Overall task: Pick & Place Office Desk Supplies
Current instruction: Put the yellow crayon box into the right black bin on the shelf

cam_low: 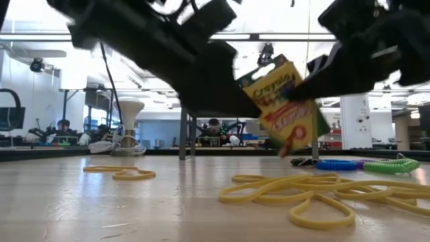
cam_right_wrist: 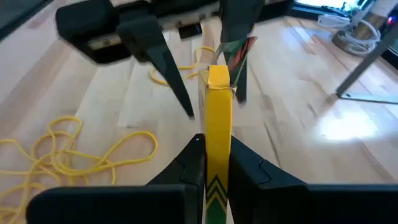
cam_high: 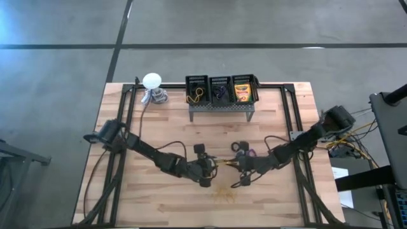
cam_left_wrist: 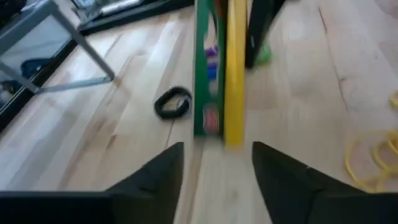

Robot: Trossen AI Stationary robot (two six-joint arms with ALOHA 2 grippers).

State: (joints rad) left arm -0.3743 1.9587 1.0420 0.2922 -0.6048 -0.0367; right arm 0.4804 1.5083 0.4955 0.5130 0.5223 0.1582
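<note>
On the wooden table (cam_high: 159,197), mid-front, your right gripper (cam_right_wrist: 214,163) is clamped on the crayon box (cam_low: 285,104), lifted above the rubber bands (cam_low: 316,191); your left gripper (cam_left_wrist: 217,162) stands open beside it.

The crayon box (cam_low: 282,101) held above the table reads "Crayola".

High view: camera overhead, facing straight down, far enough to take in whole pale wooden worktop (cam_high: 159,197) and both arms. Low view: camera at worktop height, facing level across surface toward room behind, very near loose yellow rubber bands (cam_low: 316,191). Each wrist view: close, facing forward between own dark fingers. All four share flat yellow-and-green crayon box (cam_low: 285,107) at worktop middle.
</note>
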